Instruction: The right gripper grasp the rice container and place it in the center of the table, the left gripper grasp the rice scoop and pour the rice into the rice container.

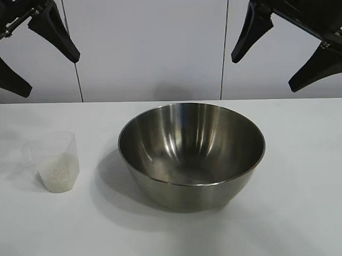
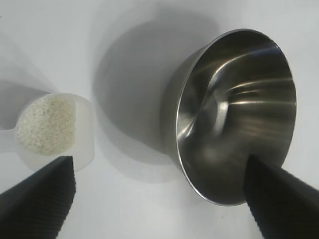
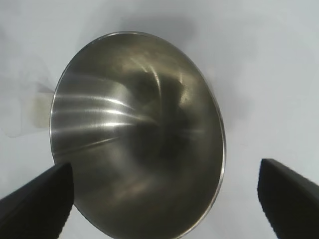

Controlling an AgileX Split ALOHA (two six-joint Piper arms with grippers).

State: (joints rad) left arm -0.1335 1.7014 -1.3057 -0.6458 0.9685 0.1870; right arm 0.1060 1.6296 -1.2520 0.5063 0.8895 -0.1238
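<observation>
The rice container (image 1: 191,152), a large shiny steel bowl, stands empty near the middle of the white table (image 1: 309,213). It also shows in the left wrist view (image 2: 234,114) and the right wrist view (image 3: 137,134). The rice scoop (image 1: 54,161), a clear plastic cup, stands upright to the bowl's left with rice (image 1: 59,172) in its bottom; the left wrist view shows the scoop (image 2: 55,129) too. My left gripper (image 1: 42,59) hangs open high above the scoop. My right gripper (image 1: 273,65) hangs open high above the bowl's right side. Both are empty.
A pale panelled wall (image 1: 151,44) stands behind the table. Bare tabletop lies in front of the bowl and to its right.
</observation>
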